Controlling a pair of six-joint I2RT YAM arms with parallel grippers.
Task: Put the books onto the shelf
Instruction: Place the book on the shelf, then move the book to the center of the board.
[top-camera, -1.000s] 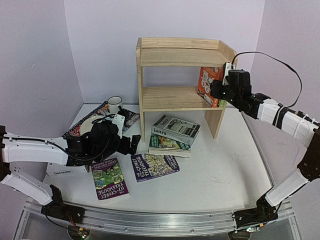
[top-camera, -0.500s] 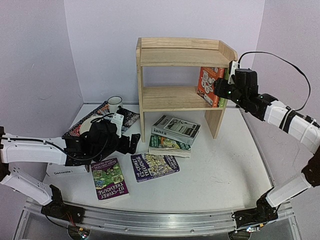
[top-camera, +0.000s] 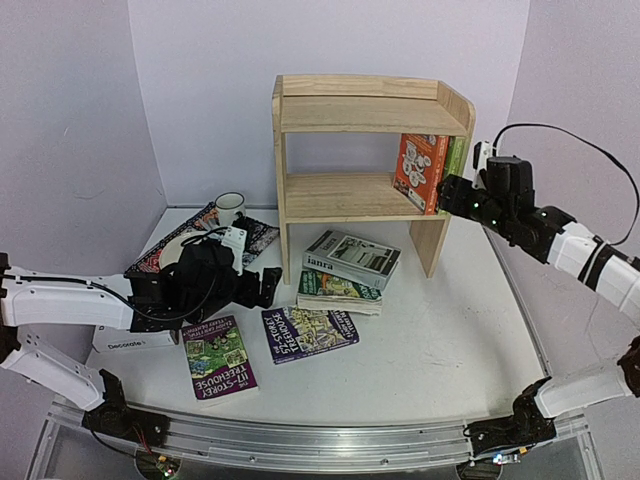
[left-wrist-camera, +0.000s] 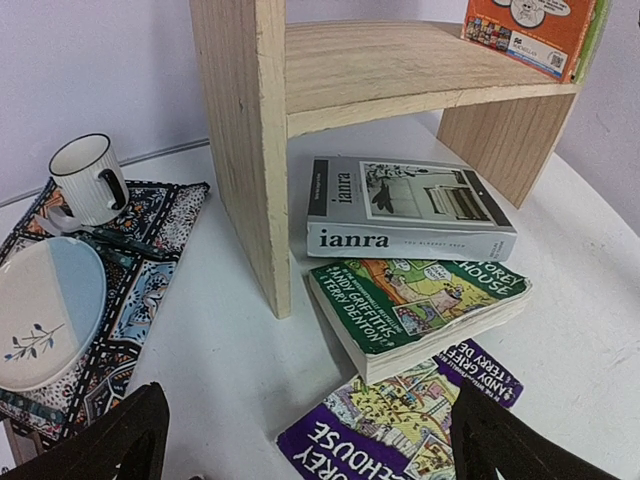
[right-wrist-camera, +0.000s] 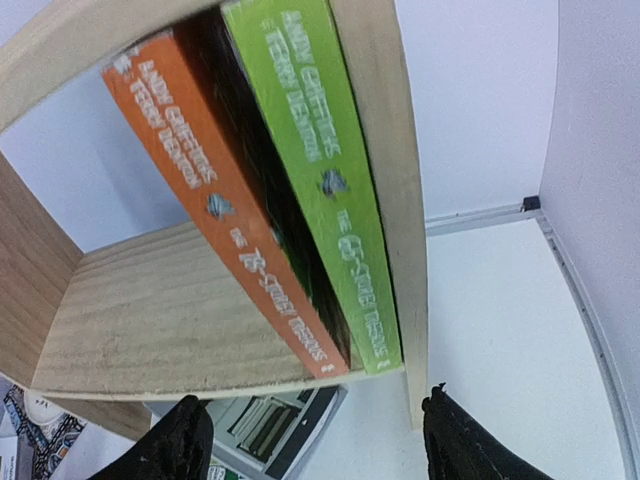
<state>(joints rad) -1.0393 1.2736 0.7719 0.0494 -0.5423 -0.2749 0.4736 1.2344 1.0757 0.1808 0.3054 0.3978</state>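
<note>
The right gripper (top-camera: 447, 194) (right-wrist-camera: 318, 445) hangs just right of the shelf (top-camera: 350, 195) (right-wrist-camera: 150, 300), by its right side panel. Its fingers are spread with nothing between them; in the wrist view only their dark tips poke in at the bottom edge. Beyond them the orange book (top-camera: 418, 172) (right-wrist-camera: 225, 195) and the light green book (top-camera: 456, 160) (right-wrist-camera: 320, 170) stand on the lower tier at its right end, the green one against the side panel. A dark band lies between the two spines — a third book or shadow, it cannot be told.

At the lower left of the overhead view the left gripper (top-camera: 268, 285) (left-wrist-camera: 310, 445) is also wide apart and empty. Its arm covers most of the white "Decorate" book (top-camera: 130, 342) and part of the plate (top-camera: 170, 250). In front of the shelf the "ianra" book (top-camera: 352, 255) (left-wrist-camera: 405, 205) lies on a green paperback (top-camera: 335, 292) (left-wrist-camera: 420, 300). A purple paperback (top-camera: 310, 333) (left-wrist-camera: 400, 430), cut off at the left wrist view's bottom edge, and a second purple paperback (top-camera: 218, 357) lie flat lower in the frame.

Against a second ago, the right gripper has drawn back rightward from the orange cover and spread wider — the green spine now shows. The left arm and loose books have not moved.
</note>
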